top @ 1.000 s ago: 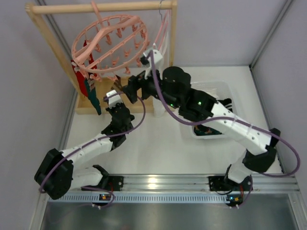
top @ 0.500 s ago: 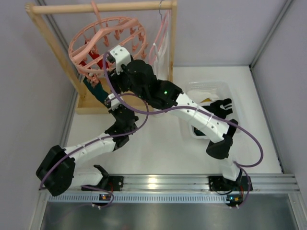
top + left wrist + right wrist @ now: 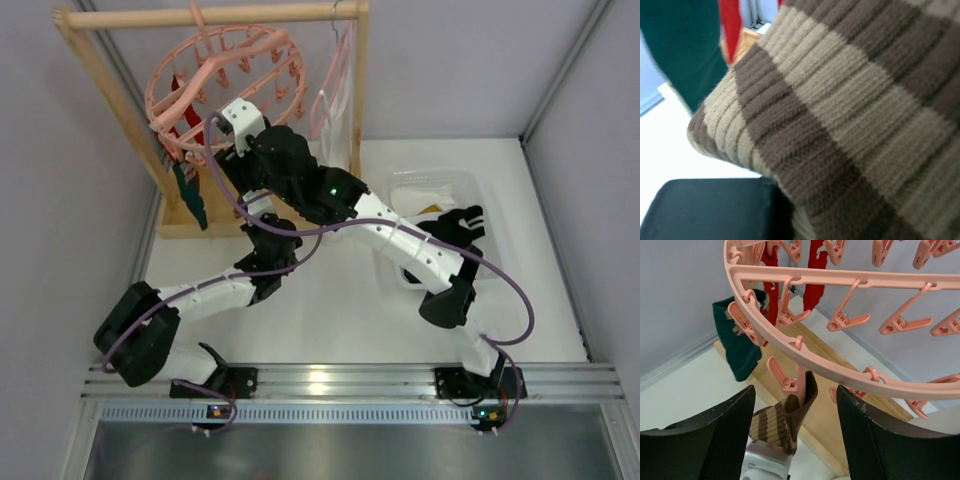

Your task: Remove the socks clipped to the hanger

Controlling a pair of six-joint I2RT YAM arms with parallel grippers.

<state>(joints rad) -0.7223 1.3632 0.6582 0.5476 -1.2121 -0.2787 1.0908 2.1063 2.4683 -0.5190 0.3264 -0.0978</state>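
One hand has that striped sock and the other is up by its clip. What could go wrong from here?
1. The right hand stands open around the peg holding the striped sock. If it closes off-centre, the peg may stay shut, and a pull by the left hand could stretch the sock.
2. The hanger hangs by its hook, so a nudge might swing the peg away.

The place is a robotics lab test cell. A wooden rail frame carrying a pink ring hanger with socks stands on a bare white table. Plain grey panels box the table in behind and beside the frame. In front of the frame, 2 robot arms trailing purple cables are bolted to an aluminium rail. A clear plastic bin sits to the right of the frame.
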